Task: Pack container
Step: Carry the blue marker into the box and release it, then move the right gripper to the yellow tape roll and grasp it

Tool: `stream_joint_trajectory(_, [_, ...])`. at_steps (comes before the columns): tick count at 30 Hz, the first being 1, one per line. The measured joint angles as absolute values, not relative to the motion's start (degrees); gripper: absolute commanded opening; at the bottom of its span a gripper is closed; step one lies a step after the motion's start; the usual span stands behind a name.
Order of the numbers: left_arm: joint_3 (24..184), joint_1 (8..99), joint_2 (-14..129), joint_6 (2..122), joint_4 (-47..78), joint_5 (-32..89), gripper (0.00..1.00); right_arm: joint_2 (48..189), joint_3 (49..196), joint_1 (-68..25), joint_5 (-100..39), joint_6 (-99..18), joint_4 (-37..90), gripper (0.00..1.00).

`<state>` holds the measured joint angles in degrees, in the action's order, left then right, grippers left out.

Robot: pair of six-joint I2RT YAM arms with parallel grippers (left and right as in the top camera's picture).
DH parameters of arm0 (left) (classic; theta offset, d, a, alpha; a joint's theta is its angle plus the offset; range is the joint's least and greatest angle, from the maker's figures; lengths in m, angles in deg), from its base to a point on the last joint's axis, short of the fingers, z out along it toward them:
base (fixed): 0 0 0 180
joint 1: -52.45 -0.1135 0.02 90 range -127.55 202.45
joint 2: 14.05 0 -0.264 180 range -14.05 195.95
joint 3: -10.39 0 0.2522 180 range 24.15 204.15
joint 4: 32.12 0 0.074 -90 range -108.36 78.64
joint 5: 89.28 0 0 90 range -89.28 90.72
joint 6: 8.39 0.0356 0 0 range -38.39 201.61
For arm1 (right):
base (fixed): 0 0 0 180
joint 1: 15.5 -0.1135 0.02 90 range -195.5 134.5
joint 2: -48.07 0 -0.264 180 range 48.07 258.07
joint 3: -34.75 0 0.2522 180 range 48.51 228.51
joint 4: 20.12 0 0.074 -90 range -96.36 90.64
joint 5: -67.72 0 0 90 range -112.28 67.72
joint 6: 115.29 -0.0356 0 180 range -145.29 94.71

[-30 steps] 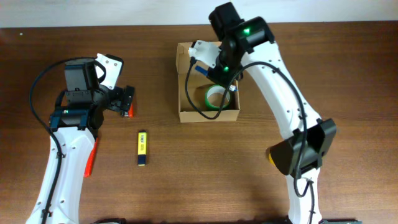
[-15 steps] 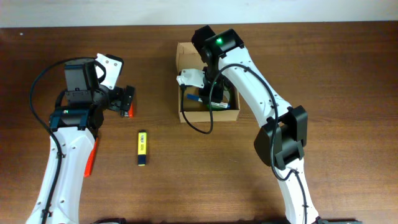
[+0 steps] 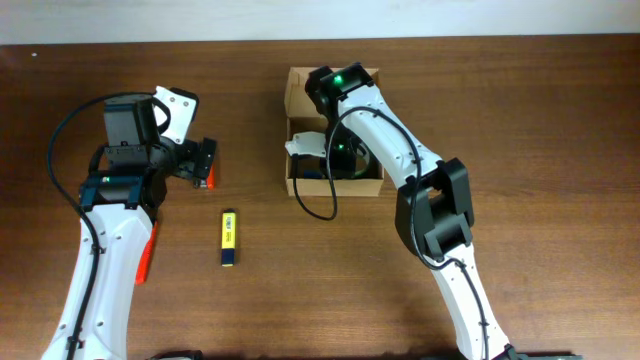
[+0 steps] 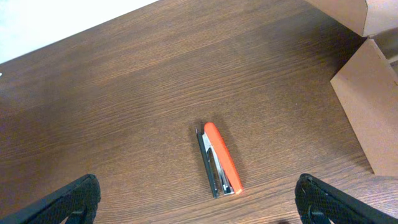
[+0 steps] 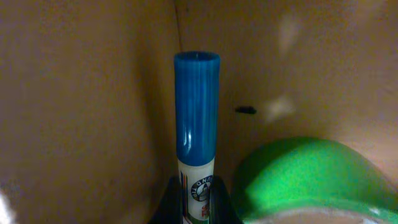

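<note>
- The right arm has folded further over the container (image 3: 296, 100) than a second ago, its wrist now sunk between the cardboard walls. The box sits where it was, at the middle rear of the tabletop (image 3: 520, 120).
- The right claw (image 5: 194, 208) is clamped on the barrel of a blue-capped marker (image 5: 196, 112). The marker is held roughly level near an inside corner of the box, just beside the green tape roll (image 5: 305, 177).
- From overhead the roll lay in plain sight a second ago. The arm now covers most of the box floor and the roll can barely be made out there.
- The left claw (image 4: 199, 208) has not moved. It is spread wide and holds nothing, above an orange stapler (image 4: 219, 158) lying flat on the wood.
- The yellow marker (image 3: 229, 238) lies unchanged in front of the left arm.
- The wrist view cuts off the right claw's fingers at the bottom edge. Whether the marker's tip touches the floor cannot be told.
</note>
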<state>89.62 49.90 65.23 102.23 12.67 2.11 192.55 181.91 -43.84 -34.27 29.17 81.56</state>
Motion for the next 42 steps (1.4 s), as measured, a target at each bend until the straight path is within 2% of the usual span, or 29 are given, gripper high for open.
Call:
stream_joint_trajectory(1, [89.62, 49.9, 65.26, 102.23, 12.69, 2.13, 1.0, 192.6, 181.69, -43.84, -34.27, 29.14, 81.43, 0.2])
stream_joint_trajectory(2, [89.62, 49.9, 65.23, 102.23, 12.69, 2.11, 0.99, 192.62, 181.67, -43.84, -34.29, 28.88, 81.3, 0.31])
stream_joint_trajectory(7, [89.62, 49.9, 65.26, 102.23, 12.71, 2.13, 1.0, 192.62, 181.67, -43.49, -34.86, 27.13, 80.22, 0.54])
stream_joint_trajectory(8, [89.62, 49.9, 65.23, 102.23, 12.71, 2.13, 1.0, 192.62, 181.78, -43.4, -35.1, 26.43, 80.25, 0.62])
stream_joint_trajectory(11, [89.62, 49.9, 65.26, 102.23, 12.71, 2.11, 0.99, 192.62, 183.42, -43.21, -35.27, 23.99, 80.01, 0.69])
stream_joint_trajectory(13, [89.62, 49.9, 65.23, 102.23, 12.69, 2.11, 1.0, 192.58, 187.38, -43.01, -35.29, 20.82, 80.36, 0.83])
stream_joint_trajectory(16, [89.62, 49.9, 65.26, 102.23, 12.71, 2.11, 1.0, 191.46, 196.67, -43.01, -34.55, 15.2, 80.68, 0.84])
stream_joint_trajectory(18, [89.62, 49.9, 65.26, 102.23, 12.71, 2.11, 1.0, 188.86, 199.7, -43.01, -33.65, 11.02, 80.71, 0.77])
stream_joint_trajectory(20, [89.62, 49.9, 65.26, 102.23, 12.71, 2.13, 0.99, 185.47, 200.18, -43.01, -30.0, 4.55, 80.9, 0.53])
stream_joint_trajectory(21, [89.62, 49.9, 65.26, 102.23, 12.71, 2.13, 0.99, 184.31, 200.18, -42.97, -27.82, 0.69, 81.69, 0.45])
stream_joint_trajectory(23, [89.62, 49.9, 65.26, 102.23, 12.69, 2.11, 1.0, 182.63, 200.21, -42.64, -24.17, -4.52, 83.81, 0.39])
stream_joint_trajectory(28, [89.62, 49.9, 65.26, 102.23, 12.69, 2.11, 1.0, 175.24, 198.17, -37.68, -17.09, -17.61, 88.73, 0.4])
stream_joint_trajectory(29, [89.62, 49.9, 65.23, 102.26, 12.71, 2.11, 1.0, 168.9, 192.8, -35.49, -16.47, -19.34, 88.12, 0.42])
stream_joint_trajectory(30, [89.62, 49.9, 65.23, 102.28, 12.71, 2.11, 1.0, 164.51, 188.75, -34.12, -16.12, -20.1, 86.65, 0.49])
stream_joint_trajectory(32, [89.65, 49.9, 65.26, 102.58, 12.39, 2.11, 0.99, 148.69, 171.81, -29.7, -15.62, -21.41, 84.46, 0.61])
stream_joint_trajectory(36, [89.73, 49.9, 65.3, 102.71, 12.17, 1.93, 1.0, 132.62, 151.73, -22.95, -16.21, -23.64, 85.43, 0.62])
stream_joint_trajectory(38, [89.73, 49.9, 65.3, 102.71, 12.1, 1.93, 0.99, 130.28, 143.27, -22.18, -16.78, -24.43, 84.4, 0.62])
stream_joint_trajectory(42, [89.75, 49.9, 65.3, 102.87, 12.12, 1.91, 1.0, 128.82, 123.77, -22.18, -21.46, -26.26, 73.03, 0.62])
